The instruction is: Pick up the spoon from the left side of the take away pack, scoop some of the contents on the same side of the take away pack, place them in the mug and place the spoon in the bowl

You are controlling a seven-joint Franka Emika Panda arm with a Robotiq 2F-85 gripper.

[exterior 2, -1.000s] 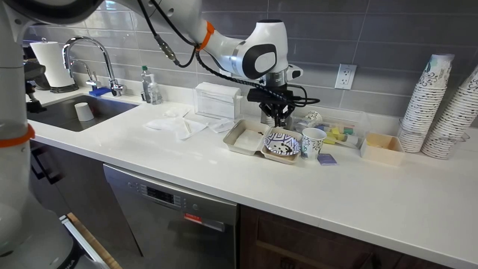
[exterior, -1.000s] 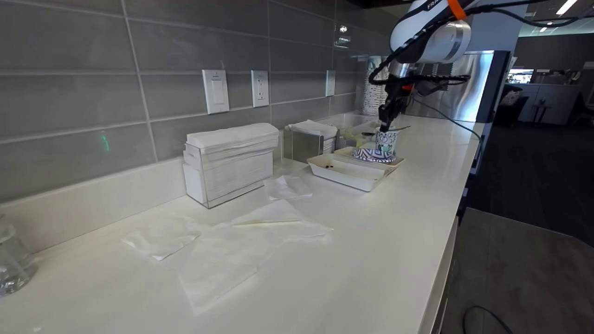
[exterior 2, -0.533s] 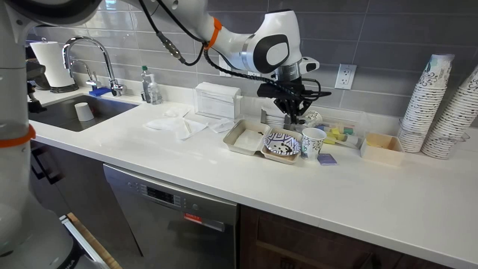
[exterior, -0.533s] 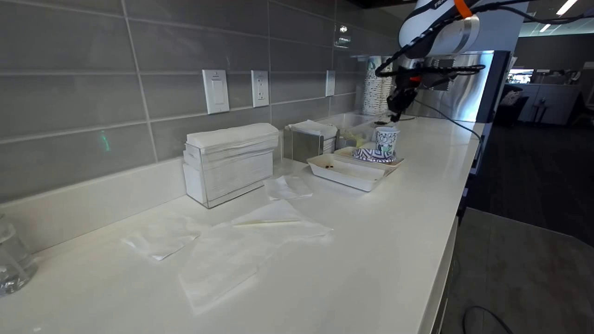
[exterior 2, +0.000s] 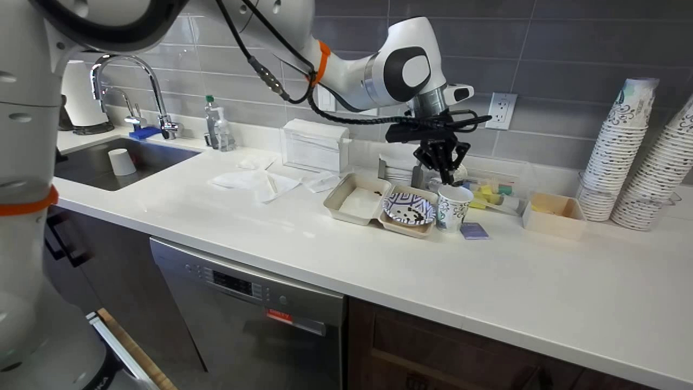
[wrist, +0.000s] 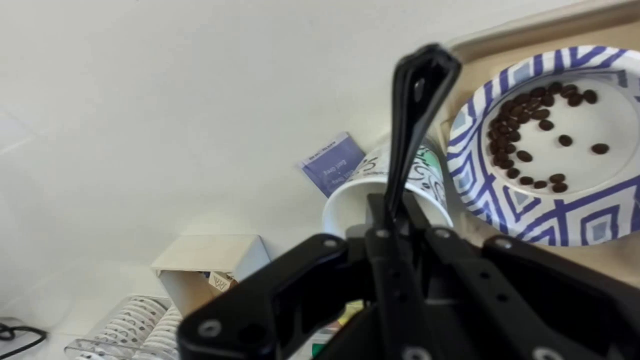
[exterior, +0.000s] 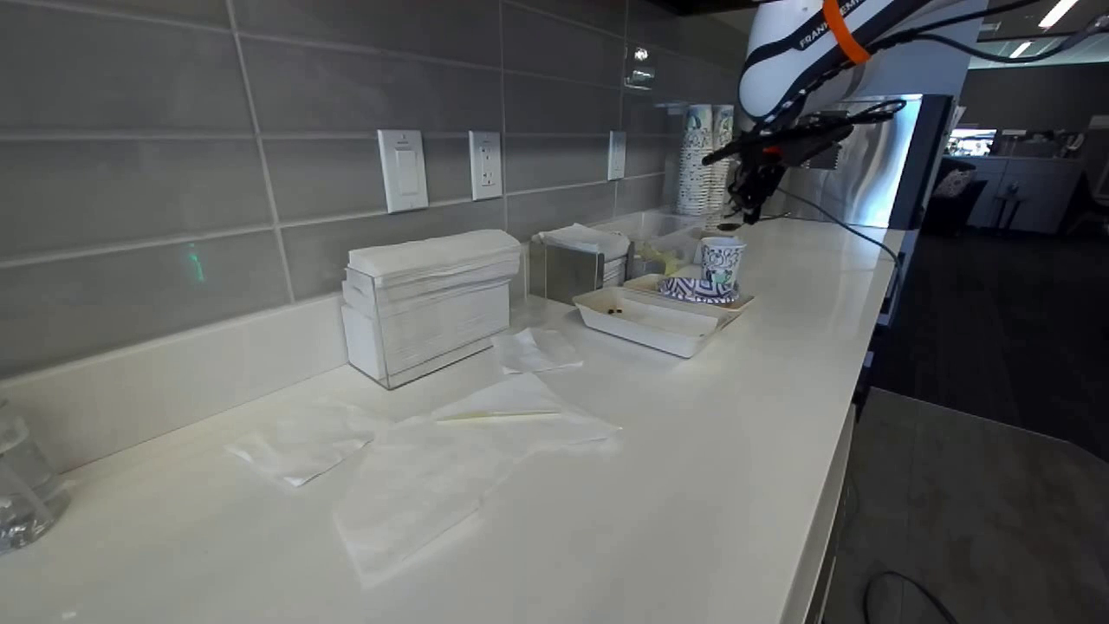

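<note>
My gripper [exterior 2: 448, 179] is shut on a black spoon just above the mug [exterior 2: 452, 211]. The spoon's handle [wrist: 417, 100] points up toward the camera in the wrist view. Its dark head shows beside the fingertips in an exterior view [exterior: 729, 227]; whether it carries beans I cannot tell. The mug is a white patterned cup, upright, its opening under my fingertips in the wrist view [wrist: 430, 172]. The take away pack [exterior 2: 357, 205] lies open beside it; one half has a few dark specks. The blue-and-white bowl [wrist: 560, 215], with coffee beans, sits in the half nearest the mug.
A purple packet [exterior 2: 474, 231] lies beside the mug. Behind are a clear tray with yellow items [exterior 2: 490, 197] and a napkin holder [exterior: 576, 269]. A beige box [exterior 2: 555, 216] and cup stacks [exterior 2: 617, 157] stand farther along. Loose napkins [exterior: 450, 442] lie on the counter.
My gripper has moved with the spoon from above the pack to above the mug. The spoon and wrist have turned. The mug, bowl and pack have not moved.
</note>
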